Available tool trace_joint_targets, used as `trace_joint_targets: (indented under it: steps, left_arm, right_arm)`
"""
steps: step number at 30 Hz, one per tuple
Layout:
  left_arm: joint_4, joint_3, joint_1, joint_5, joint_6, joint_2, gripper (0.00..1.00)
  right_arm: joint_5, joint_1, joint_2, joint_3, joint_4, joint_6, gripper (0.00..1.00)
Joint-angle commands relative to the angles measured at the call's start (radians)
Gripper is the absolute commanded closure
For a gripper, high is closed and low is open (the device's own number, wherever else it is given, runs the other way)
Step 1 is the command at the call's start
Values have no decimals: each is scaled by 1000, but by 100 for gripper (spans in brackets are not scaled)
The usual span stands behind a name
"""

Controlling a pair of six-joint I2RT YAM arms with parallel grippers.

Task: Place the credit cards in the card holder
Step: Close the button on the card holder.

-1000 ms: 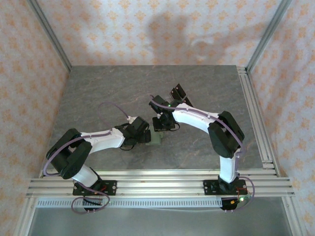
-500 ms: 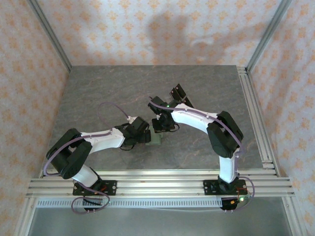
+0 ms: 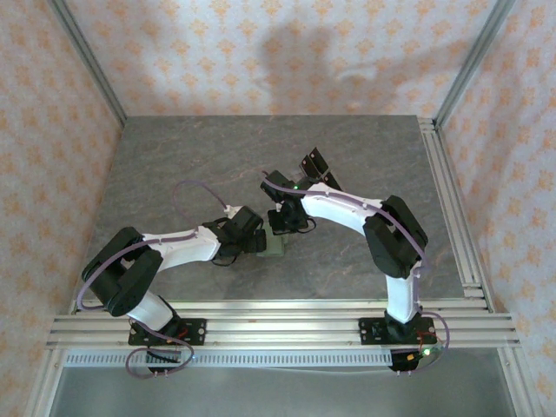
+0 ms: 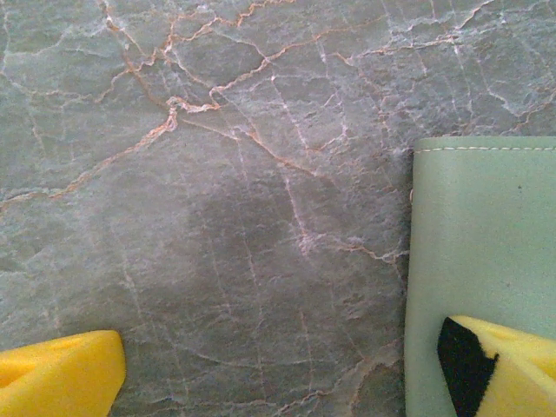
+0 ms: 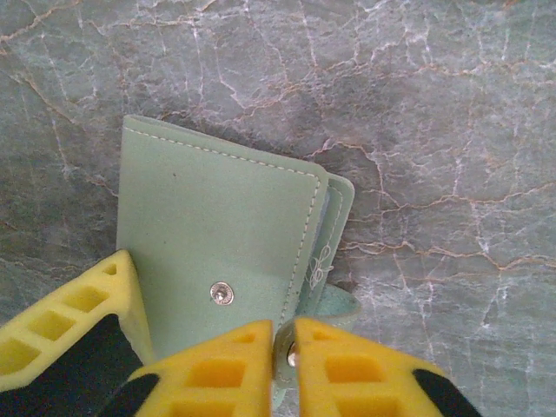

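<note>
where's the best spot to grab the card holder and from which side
Pinch the snap tab, coming from the flap's open edge: it juts past the stitched body of the card holder as a thin free strip, and the right gripper clamps it there.

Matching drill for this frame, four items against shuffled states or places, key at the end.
1. left gripper
2. right gripper
3. small silver snap stud
4. grey veined stone tabletop

A. set in the face of the sage-green stitched card holder
B. shut on the card holder's tab
C. open wide, one yellow finger over the card holder
D. lying under the card holder

Pairs: 1-C, 2-B, 3-A, 4-D
</note>
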Motion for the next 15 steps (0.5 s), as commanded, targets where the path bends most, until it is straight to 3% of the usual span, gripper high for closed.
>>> trace_joint_targets:
  steps: [1,4,15]
  left_arm:
    - [22,-22,-9,69,2,57,5]
    - [23,-22,-10,69,2,59,5]
    - [22,-27,-10,69,4,58,5]
  right_arm:
    - [24,6,16,24,-27,-10,92]
    - [23,6,15,24,-29,-13,100]
    - [-55,6,-20,16,35,29,100]
